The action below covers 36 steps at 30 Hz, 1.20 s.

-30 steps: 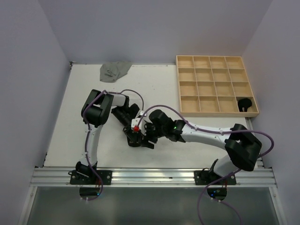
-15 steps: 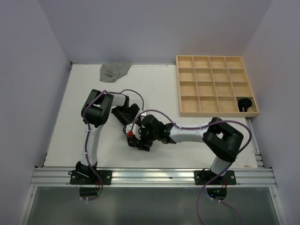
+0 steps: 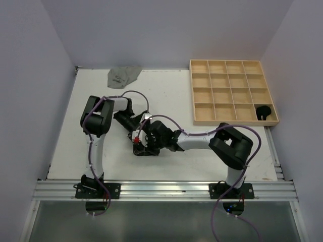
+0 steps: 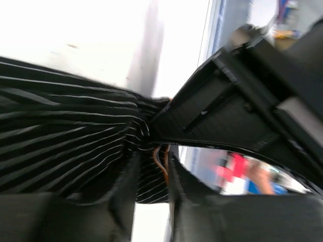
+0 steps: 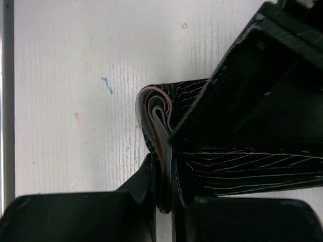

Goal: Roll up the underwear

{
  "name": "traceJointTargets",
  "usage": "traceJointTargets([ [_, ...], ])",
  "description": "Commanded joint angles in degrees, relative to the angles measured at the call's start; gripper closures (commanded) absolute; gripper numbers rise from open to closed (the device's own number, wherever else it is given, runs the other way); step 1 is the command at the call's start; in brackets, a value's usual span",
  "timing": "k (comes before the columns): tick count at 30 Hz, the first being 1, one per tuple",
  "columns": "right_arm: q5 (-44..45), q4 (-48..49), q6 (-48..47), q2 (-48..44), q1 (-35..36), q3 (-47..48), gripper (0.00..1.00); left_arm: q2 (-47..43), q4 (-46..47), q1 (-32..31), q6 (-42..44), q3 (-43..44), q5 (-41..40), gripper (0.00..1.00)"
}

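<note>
Two end effectors meet mid-tabletop, and from above they hide nearly all of the black striped briefs [image 5: 242, 166] between them. The right end effector [image 5: 164, 174] pinches the folded edge, its fingers almost together. The left end effector [image 4: 151, 169], in a blurred view, is opening around the same cloth. Grey briefs [image 3: 123, 75] lie at the far edge of the white tabletop [image 3: 176, 91]. Another black pair [image 3: 263, 112] sits in the near right corner compartment of the wooden tray [image 3: 227, 122]. Pale walls [image 3: 166, 30] enclose the space.

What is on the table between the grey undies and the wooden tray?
Nothing. The top view shows only bare white table between the grey underwear and the wooden tray.
</note>
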Motion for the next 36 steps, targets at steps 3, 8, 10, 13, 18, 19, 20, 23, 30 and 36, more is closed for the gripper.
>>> traceJointTargets([
  [3, -5.77, 1.19, 5.03, 3.29, -1.11, 0.84, 1.00, -11.36, 6.06, 6.85, 4.10, 3.92, 3.67, 0.64],
  [8, -12.62, 4.26, 10.92, 6.71, -4.09, 2.24, 1.00, -18.21, 7.55, 17.99, 4.10, 6.74, 6.58, 0.62],
  [10, -14.73, 5.94, 16.37, 9.16, -5.93, 3.12, 1.00, -20.68, 8.95, 22.32, 6.28, 4.48, 9.12, 0.61],
  [13, -19.39, 6.38, 24.54, 12.60, -8.65, 6.37, 1.00, -27.35, 13.16, 29.53, 10.94, -1.59, 8.17, 0.60],
  [18, -23.62, 5.52, 32.73, 20.16, -11.21, 11.45, 1.00, -46.33, 27.39, 31.57, 18.06, -17.40, 0.10, 0.55],
  [19, -23.62, 3.77, 33.08, 21.13, -11.48, 12.78, 1.00, -49.23, 32.55, 31.22, 18.94, -22.91, -1.32, 0.53],
  [20, -23.53, -0.25, 33.26, 22.44, -11.57, 14.27, 1.00, -54.65, 34.61, 30.52, 20.26, -25.49, -2.72, 0.53],
  [23, -24.06, -6.42, 34.58, 26.84, -11.48, 19.81, 1.00, -63.19, 39.19, 26.39, 26.75, -34.28, -6.24, 0.52],
  [30, -25.11, -12.95, 39.40, 32.65, -11.74, 26.76, 1.00, -73.16, 51.32, 13.64, 34.14, -49.93, -14.07, 0.49],
  [36, -27.66, -13.66, 43.27, 36.34, -12.01, 28.96, 1.00, -72.73, 54.57, 8.72, 38.02, -53.02, -16.97, 0.47],
])
